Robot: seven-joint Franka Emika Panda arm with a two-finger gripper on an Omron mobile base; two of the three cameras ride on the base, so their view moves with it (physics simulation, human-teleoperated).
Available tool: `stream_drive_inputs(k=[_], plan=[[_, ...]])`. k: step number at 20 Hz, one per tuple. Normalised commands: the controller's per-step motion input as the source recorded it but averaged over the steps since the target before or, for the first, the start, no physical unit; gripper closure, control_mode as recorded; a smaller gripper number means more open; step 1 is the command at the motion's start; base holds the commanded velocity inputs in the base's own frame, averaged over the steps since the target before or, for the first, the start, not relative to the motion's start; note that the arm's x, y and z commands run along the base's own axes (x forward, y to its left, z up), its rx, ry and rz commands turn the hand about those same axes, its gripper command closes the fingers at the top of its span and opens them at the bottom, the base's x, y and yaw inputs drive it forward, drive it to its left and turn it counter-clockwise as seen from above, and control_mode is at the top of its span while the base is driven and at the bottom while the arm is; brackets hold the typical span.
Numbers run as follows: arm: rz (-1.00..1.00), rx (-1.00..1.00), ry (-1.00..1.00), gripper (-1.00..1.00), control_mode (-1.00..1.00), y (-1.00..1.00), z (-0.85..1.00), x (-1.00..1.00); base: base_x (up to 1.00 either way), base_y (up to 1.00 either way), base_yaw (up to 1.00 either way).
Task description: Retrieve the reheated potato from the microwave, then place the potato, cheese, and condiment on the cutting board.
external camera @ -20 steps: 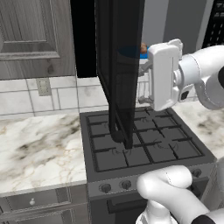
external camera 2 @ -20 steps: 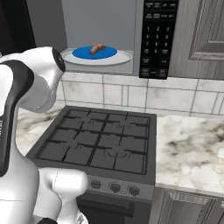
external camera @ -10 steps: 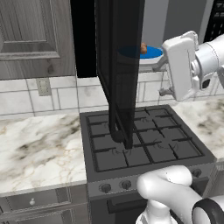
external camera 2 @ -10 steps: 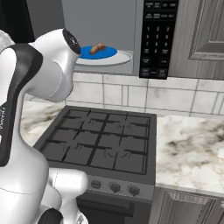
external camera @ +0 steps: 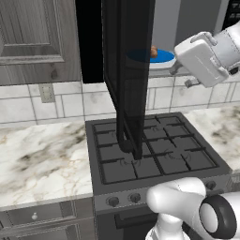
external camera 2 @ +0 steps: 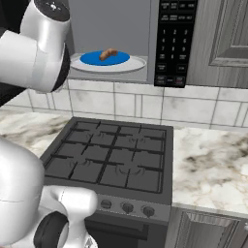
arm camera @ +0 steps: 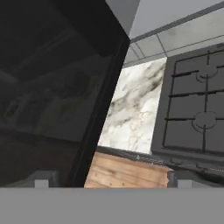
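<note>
Black microwave point(external camera 2: 177, 43) door swung wide for access. Small tan-brown potato point(external camera 2: 108, 53) seated on blue plate point(external camera 2: 104, 59) inside cavity. Two-finger gripper point(external camera: 190, 77) jaws spread apart, nothing held, positioned beside opening.

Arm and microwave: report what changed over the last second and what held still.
The hand swung rightward in the left base view, away from the open microwave door, uncovering the potato on its blue plate. The gripper is open and holds nothing. The door, potato, plate and stove stayed as they were.
</note>
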Motion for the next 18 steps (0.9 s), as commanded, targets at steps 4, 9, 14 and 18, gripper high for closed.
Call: stream_drive_inputs(k=[4,9,14,18], plan=[[-0.07,-0.28,-0.32,-1.0,-1.0,-0.33,0.01,0.38,0.0,0.0,0.0],[-0.13,-0.22,-0.07,-1.0,-1.0,-0.36,0.07,0.46,0.0,0.0,0.0],[-0.19,-0.19,-0.03,-1.0,-1.0,-0.29,0.0,0.51,0.0,0.0,0.0],[-0.22,-0.11,-0.04,-1.0,-1.0,-0.11,0.0,0.62,0.0,0.0,0.0]])
